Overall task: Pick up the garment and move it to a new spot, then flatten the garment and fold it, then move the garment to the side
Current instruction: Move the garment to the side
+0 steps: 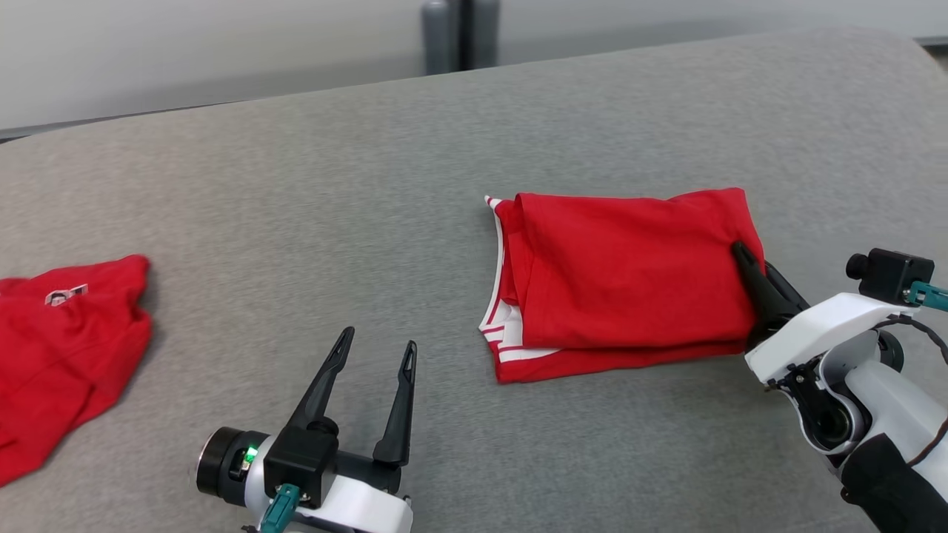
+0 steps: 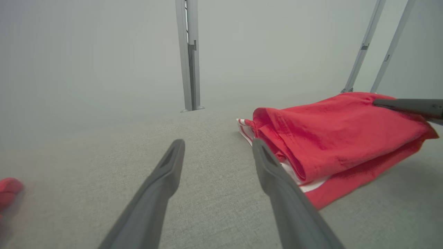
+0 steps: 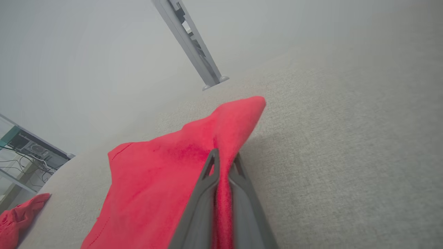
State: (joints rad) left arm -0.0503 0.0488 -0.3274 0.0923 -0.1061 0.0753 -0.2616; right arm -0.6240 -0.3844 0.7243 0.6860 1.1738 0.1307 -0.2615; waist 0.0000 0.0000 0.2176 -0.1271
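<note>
The folded red white-striped garment lies lengthwise, left to right, on the grey fabric surface. The right gripper pinches its right end. The left gripper, fingers spread and empty, is farther off.

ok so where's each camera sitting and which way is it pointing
head view: on the head, looking forward and down at the grey table; open left gripper lower left, right gripper shut on the folded red garment.
left wrist view: on the left wrist, looking along its spread fingers toward that garment.
right wrist view: on the right wrist, looking along its fingers pinching the garment's edge.
shared: all three show that garment and a second red garment.
</note>
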